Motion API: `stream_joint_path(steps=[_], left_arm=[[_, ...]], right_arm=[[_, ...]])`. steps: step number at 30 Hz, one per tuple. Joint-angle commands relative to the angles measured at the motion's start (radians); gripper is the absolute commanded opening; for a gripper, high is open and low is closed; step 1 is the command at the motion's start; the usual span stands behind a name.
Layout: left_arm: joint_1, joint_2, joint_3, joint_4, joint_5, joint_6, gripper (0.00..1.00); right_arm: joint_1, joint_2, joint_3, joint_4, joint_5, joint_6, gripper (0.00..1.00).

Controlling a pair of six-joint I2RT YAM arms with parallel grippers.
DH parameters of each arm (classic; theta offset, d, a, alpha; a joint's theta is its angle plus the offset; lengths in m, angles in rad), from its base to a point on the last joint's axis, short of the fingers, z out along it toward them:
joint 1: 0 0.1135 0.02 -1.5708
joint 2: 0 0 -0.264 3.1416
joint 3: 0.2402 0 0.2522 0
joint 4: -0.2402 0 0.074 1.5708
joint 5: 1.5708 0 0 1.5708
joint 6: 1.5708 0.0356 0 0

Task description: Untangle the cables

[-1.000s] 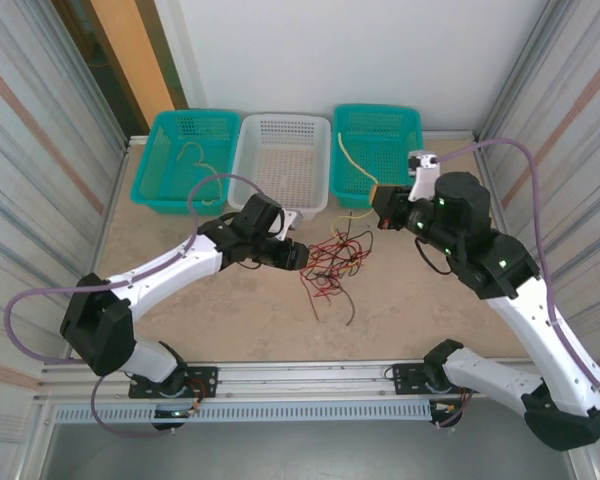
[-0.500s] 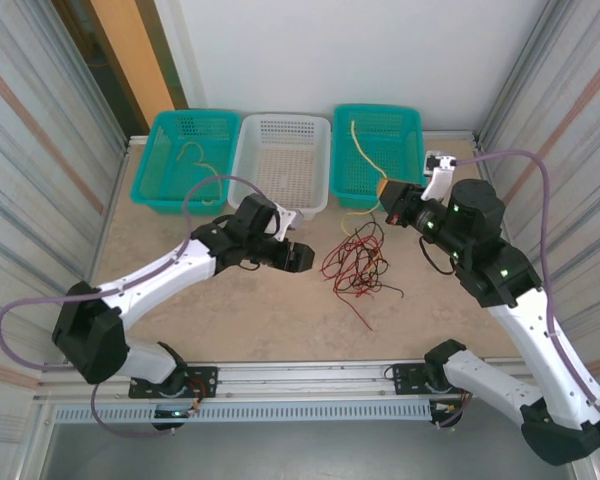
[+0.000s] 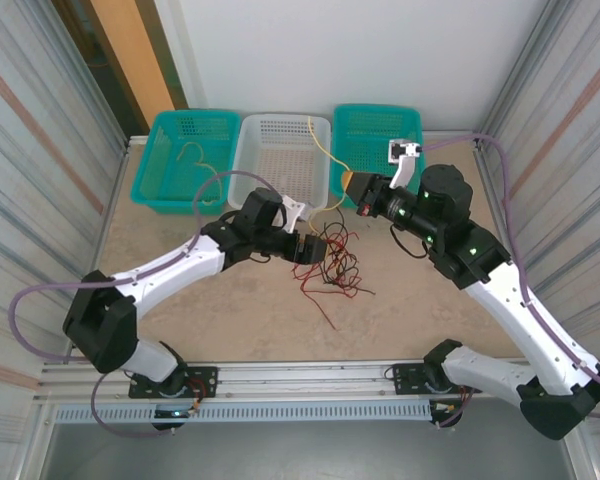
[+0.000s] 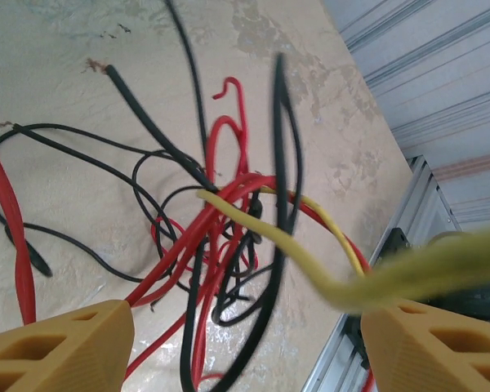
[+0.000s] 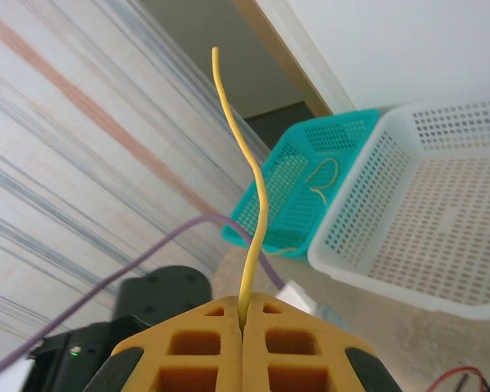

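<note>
The left arm extends low across the table (image 3: 230,310). The left gripper (image 4: 245,331) is released, fingers spread wide over the tangled red and black cables (image 3: 335,265) at table centre. The right arm is bent inward and raised. The right gripper (image 5: 243,314) is clenched on the yellow cable (image 5: 251,196), whose free end stands over the white basket (image 3: 270,165). In the left wrist view, the near stretch of that cable is blurred.

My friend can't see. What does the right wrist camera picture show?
The orange right gripper is pinched shut on a thin yellow cable that pokes upward with a slight bend. Behind it sit a white basket and a teal basket.
</note>
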Motion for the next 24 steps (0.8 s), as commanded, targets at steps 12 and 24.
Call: stream_joint_path(steps=[12, 24], left_arm=[[-0.016, 0.009, -0.034, 0.007, -0.001, -0.014, 0.16], [-0.016, -0.036, -0.058, -0.175, -0.12, 0.056, 0.0]], right_arm=[[0.002, -0.026, 0.134, 0.137, 0.008, -0.039, 0.0], [-0.075, -0.113, 0.182, 0.122, 0.048, -0.099, 0.0]])
